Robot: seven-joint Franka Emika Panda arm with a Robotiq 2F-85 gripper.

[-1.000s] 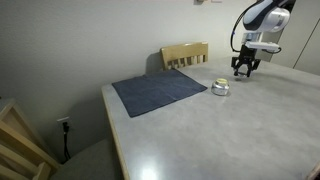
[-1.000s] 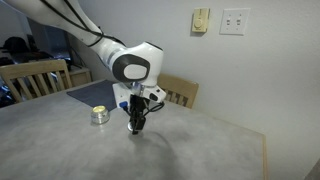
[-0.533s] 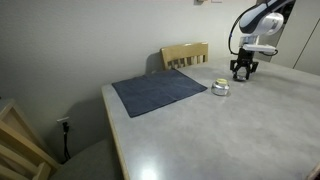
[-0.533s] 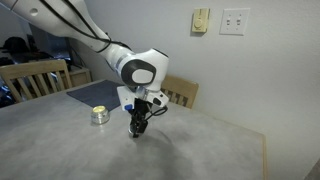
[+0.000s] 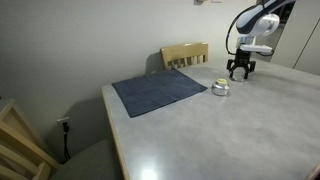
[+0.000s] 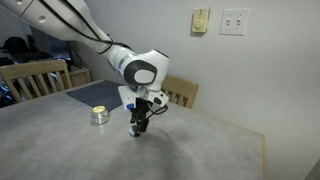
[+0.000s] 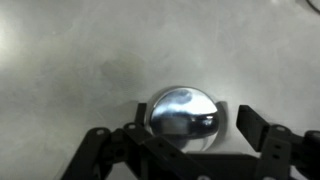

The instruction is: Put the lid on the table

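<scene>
The lid, a small round silvery cap, lies on the pale table in the wrist view, between my fingers. My gripper is open: there is a gap between the right finger and the lid's edge. In both exterior views the gripper points down at the table, to the side of the small clear jar. The lid is small but can be made out there.
A dark blue-grey cloth lies on the table beyond the jar. Wooden chairs stand at the table's edges by the wall. Another chair back is in the near corner.
The arm has shifted slightly over the same spot on the table. The jar and the cloth have not moved.
</scene>
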